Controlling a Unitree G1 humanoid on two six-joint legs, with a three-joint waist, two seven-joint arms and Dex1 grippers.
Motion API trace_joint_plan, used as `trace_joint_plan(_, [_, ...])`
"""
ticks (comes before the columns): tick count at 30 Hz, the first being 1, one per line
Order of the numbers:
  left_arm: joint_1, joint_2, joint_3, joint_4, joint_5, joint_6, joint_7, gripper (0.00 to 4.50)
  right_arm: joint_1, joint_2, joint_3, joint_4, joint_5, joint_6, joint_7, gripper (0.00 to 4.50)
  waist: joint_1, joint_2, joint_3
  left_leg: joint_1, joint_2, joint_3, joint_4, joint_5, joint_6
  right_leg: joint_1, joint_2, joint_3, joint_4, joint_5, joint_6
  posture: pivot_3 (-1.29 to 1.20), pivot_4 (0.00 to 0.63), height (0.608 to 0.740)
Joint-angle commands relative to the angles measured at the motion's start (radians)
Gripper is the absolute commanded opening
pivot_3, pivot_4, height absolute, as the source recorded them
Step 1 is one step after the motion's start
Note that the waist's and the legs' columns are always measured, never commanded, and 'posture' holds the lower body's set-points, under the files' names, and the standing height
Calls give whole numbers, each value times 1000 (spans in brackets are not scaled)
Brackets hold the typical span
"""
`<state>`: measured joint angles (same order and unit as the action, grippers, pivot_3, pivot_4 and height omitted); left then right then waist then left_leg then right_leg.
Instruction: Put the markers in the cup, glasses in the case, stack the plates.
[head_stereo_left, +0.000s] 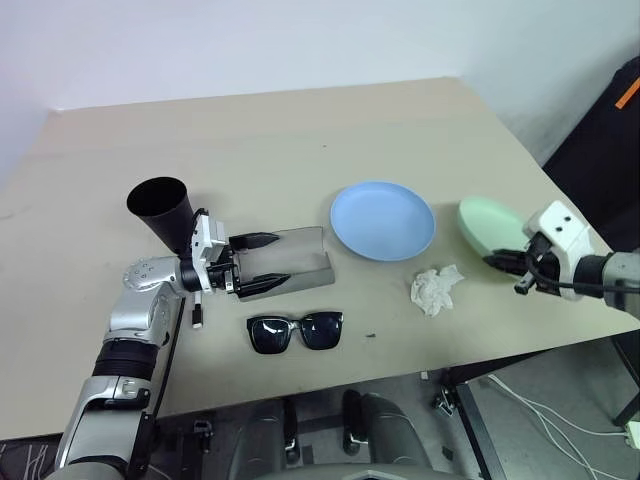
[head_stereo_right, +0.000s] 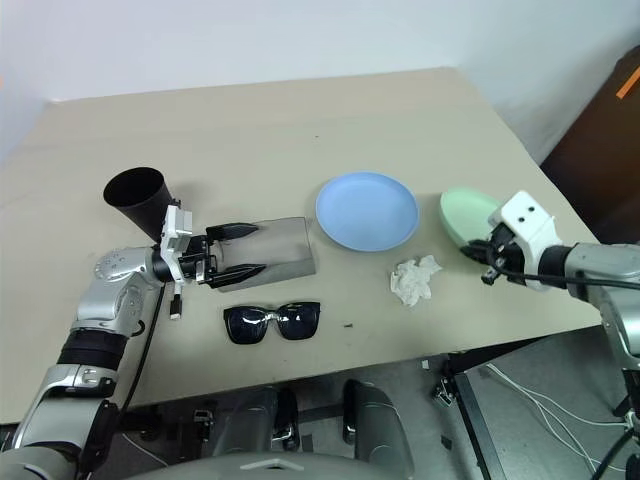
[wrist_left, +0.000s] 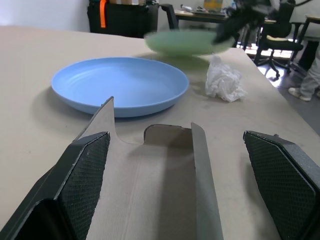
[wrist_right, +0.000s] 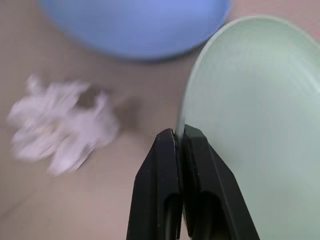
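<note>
Sunglasses (head_stereo_left: 296, 331) lie nearest, beside the open case (head_stereo_left: 285, 262). Right gripper (wrist_right: 178, 136) pinches the mint plate's (head_stereo_left: 490, 226) rim, lifted; keep it level, centre it over the blue plate (head_stereo_left: 383, 219). Left gripper (head_stereo_left: 262, 261) gapes empty.

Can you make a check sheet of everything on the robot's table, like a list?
Surface: tan table, flat.
Job's things: blue plate on the table; green plate tilted, lifted off it; black cup; open grey case; sunglasses near the front edge.
Clutter: crumpled tissue.
Grippers: left gripper open around the case; right gripper shut on the green plate's rim.
Cables: white cables on the floor.
Surroundings: office chairs.
</note>
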<state>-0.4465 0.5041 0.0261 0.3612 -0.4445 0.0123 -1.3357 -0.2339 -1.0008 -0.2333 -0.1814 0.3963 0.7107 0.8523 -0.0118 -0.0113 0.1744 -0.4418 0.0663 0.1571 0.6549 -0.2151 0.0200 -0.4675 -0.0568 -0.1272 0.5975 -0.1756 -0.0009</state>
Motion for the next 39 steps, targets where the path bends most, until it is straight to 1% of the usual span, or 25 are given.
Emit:
trace_joint_plan(1, [-19,13,26,-3,-4,-18,-3,4500,-93,28,-28,-26,33,-35,-9,18,-1,0,0,0,0,0,0,0,0,0,0,0,0,0,0,0,150,740])
trace_joint_plan(3, [-19,15,27,-4,-3,-19,-2,4500,-139,51,4,-37,43,-36,0,18,-1,0,0,0,0,0,-1,0,0,0,1,0,0,0,0,0,150,740])
trace_joint_plan(7, [-14,20,33,-10,-5,-21,5,4500,-239,116,120,-18,13,-59,11,18,-1,0,0,0,1,0,-1,0,0,0,1,0,0,0,0,0,150,740])
trace_joint_plan(11, [-5,25,40,-23,-6,-20,16,4500,-351,212,264,75,-54,-103,22,18,-1,0,0,0,0,1,0,0,0,-1,0,1,1,0,0,0,150,740])
trace_joint_plan(14, [7,30,42,-36,-4,-22,24,4500,-412,275,350,187,-118,-142,23,18,1,0,0,-1,0,1,-1,0,0,-2,0,1,1,0,0,0,150,740])
trace_joint_plan(17, [19,32,43,-50,-2,-22,31,4500,-446,316,393,237,-130,-133,50,18,1,0,0,-1,0,2,0,0,1,-2,-1,1,2,0,0,0,150,740])
trace_joint_plan(20, [30,32,51,-74,-6,-16,48,4500,-431,309,468,211,-174,-139,98,18,1,0,0,-1,0,2,0,0,1,-2,-1,1,3,0,0,0,150,740])
trace_joint_plan(24, [41,34,53,-98,-11,-4,63,4500,-419,304,490,165,-183,-122,135,18,0,0,0,-1,0,2,2,0,1,-2,-1,1,5,0,0,0,150,740])
trace_joint_plan(28, [44,31,49,-109,-10,0,74,4500,-418,311,498,140,-191,-110,143,18,1,0,0,-1,1,2,7,0,0,-3,-2,1,9,0,0,0,150,740])
trace_joint_plan(34, [34,28,36,-97,2,-7,74,4500,-411,313,500,125,-208,-108,144,18,1,0,0,-1,1,2,8,0,0,-3,-3,0,11,0,-1,0,150,740])
trace_joint_plan(37, [33,28,34,-98,3,-9,71,4500,-406,305,515,135,-239,-121,138,684,0,0,0,-1,1,2,8,0,0,-4,-3,1,11,0,-1,0,150,740])
trace_joint_plan(39, [32,28,32,-96,4,-10,67,4500,-403,303,518,132,-252,-122,141,1277,0,0,0,-2,0,2,8,0,0,-5,-3,1,11,0,-1,0,150,740])
